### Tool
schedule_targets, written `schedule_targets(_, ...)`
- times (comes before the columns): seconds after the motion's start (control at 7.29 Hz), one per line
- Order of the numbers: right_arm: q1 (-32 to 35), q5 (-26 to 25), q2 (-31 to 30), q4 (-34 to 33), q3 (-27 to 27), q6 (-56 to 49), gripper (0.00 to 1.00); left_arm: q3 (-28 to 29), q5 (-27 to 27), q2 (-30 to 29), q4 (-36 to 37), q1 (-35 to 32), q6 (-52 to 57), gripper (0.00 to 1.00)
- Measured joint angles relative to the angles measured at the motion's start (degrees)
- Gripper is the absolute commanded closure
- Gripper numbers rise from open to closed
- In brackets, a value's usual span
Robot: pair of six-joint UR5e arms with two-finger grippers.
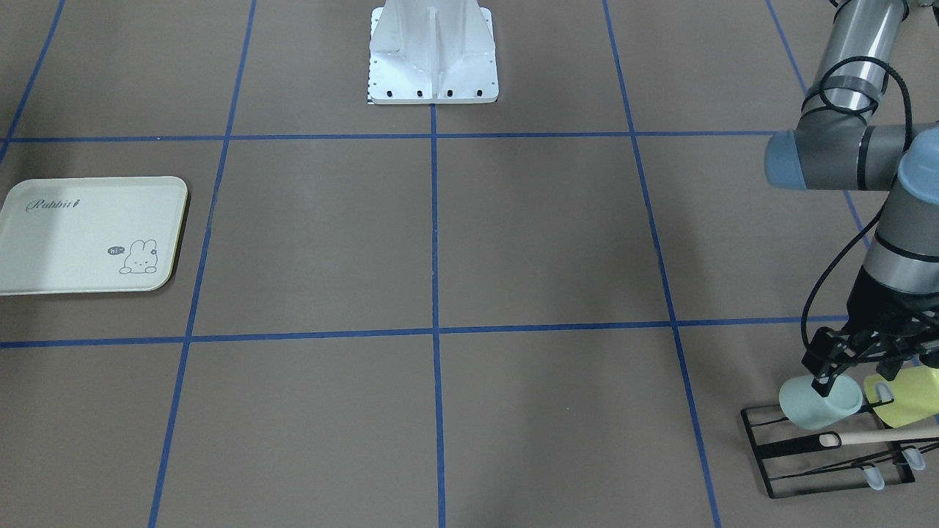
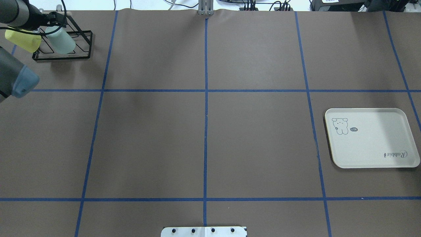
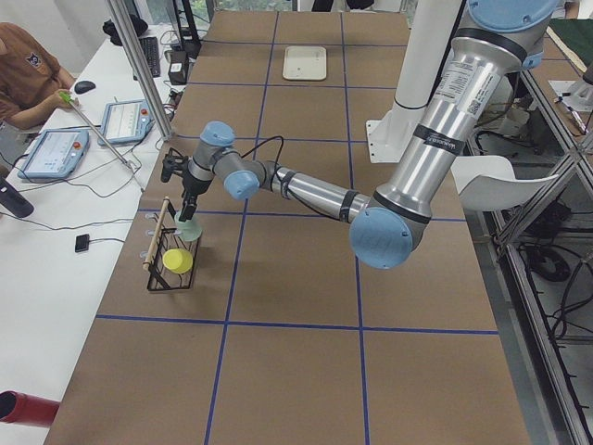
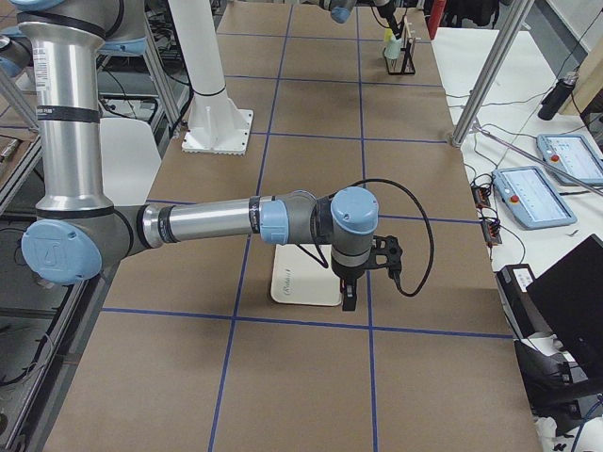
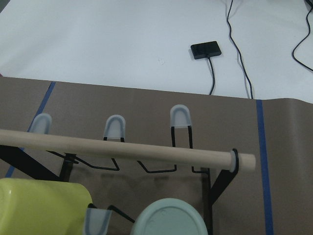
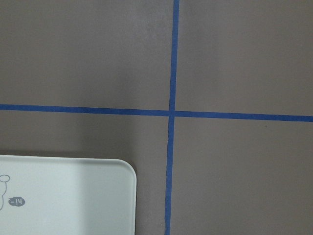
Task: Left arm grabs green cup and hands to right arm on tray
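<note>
The green cup [image 1: 814,407] is pale mint and rests tilted on the black wire rack [image 1: 807,469], also in the overhead view [image 2: 62,42] and in the left wrist view [image 5: 168,220], where its flat base faces the camera. My left gripper [image 1: 855,378] hangs right over it, fingers spread at either side of its upper end, and looks open. The cream tray [image 1: 73,220] with the bunny drawing lies far across the table [image 2: 375,144]. My right gripper [image 4: 349,301] hovers beside the tray's edge; I cannot tell whether it is open or shut.
A yellow-green cup [image 1: 913,396] sits on the rack right next to the green cup. A wooden dowel [image 5: 122,149] runs along the rack's top. The robot's white base [image 1: 433,59] stands at the table's middle edge. An operator sits past the rack.
</note>
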Motion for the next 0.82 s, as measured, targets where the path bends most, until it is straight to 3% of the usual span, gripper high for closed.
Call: schedule_targets(0.82, 0.0, 0.0, -0.1, 0.0, 0.0, 0.0, 0.00, 2.4, 1.3, -0.3, -0.5, 1.5, -0.3, 0.00)
